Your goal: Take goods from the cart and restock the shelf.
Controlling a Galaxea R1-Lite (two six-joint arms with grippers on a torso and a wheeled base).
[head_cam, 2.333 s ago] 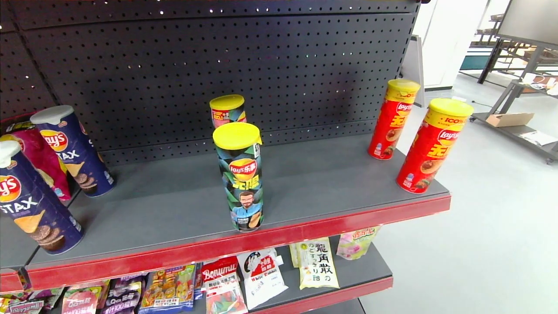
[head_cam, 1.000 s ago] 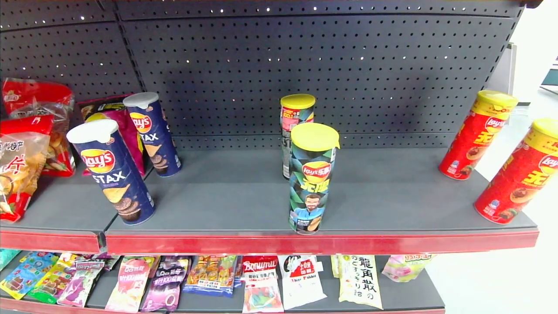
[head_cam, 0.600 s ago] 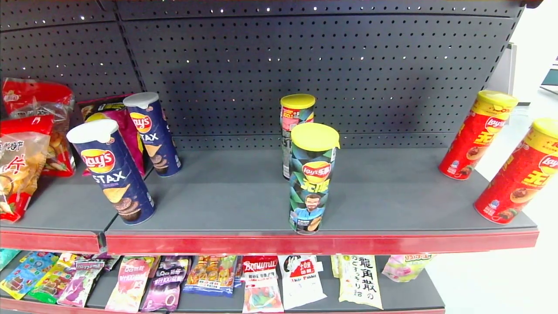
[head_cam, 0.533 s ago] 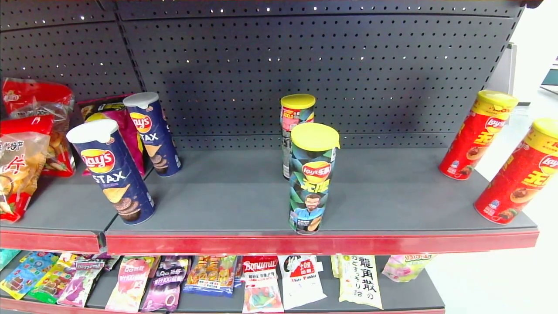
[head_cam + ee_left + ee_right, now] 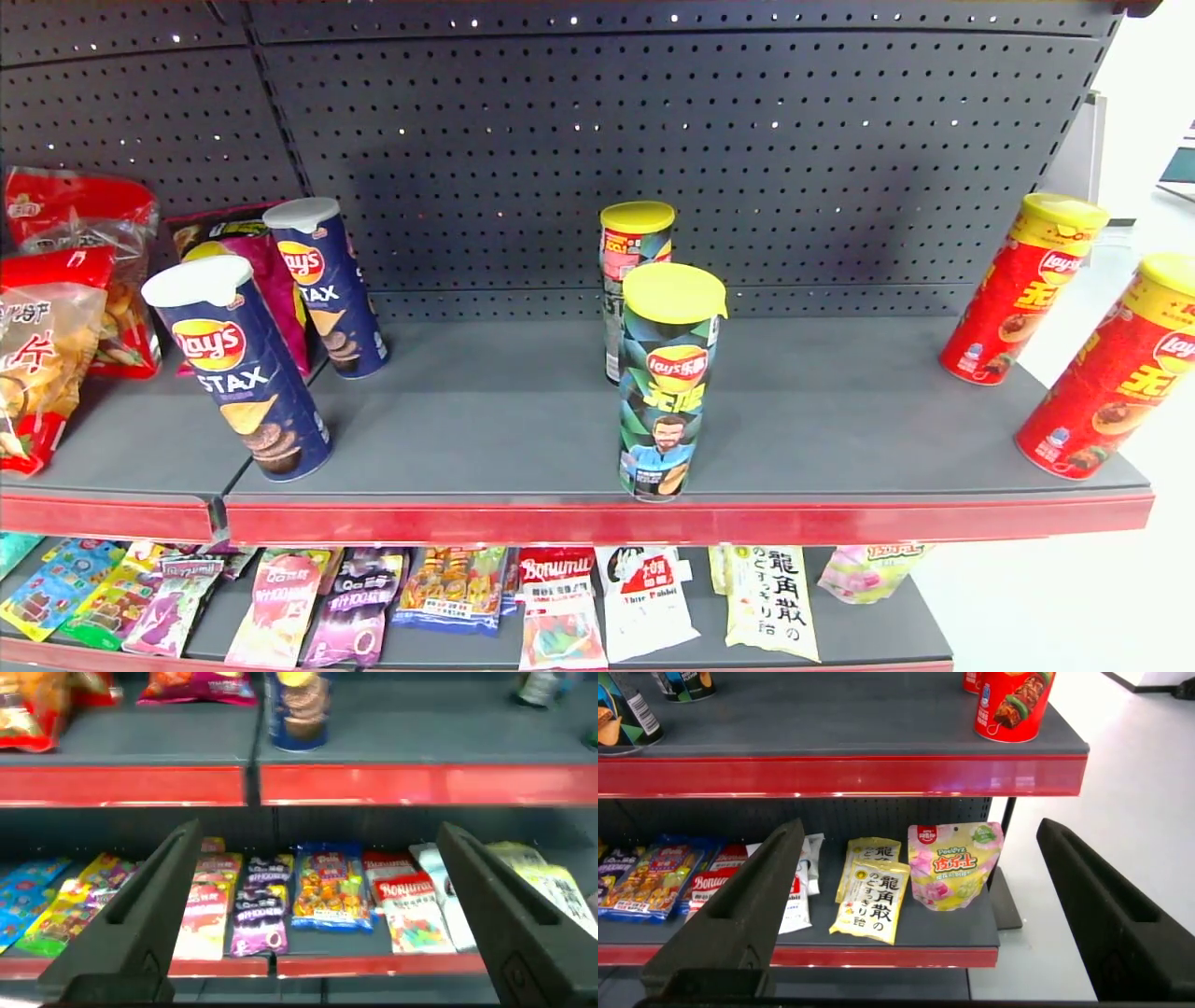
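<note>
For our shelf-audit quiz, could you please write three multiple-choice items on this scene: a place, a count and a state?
1. The front green can stands: A) at the front edge of the upper shelf; B) at its back; C) one level below.
2. Red cans with yellow lids on that shelf: A) one; B) two; C) four.
3. The left gripper is: A) open; B) shut on a can; C) shut on a pouch.
1 A, its base sits by the red lip; 2 B, both stand at the right end; 3 A, its fingers are wide apart, nothing between.
</note>
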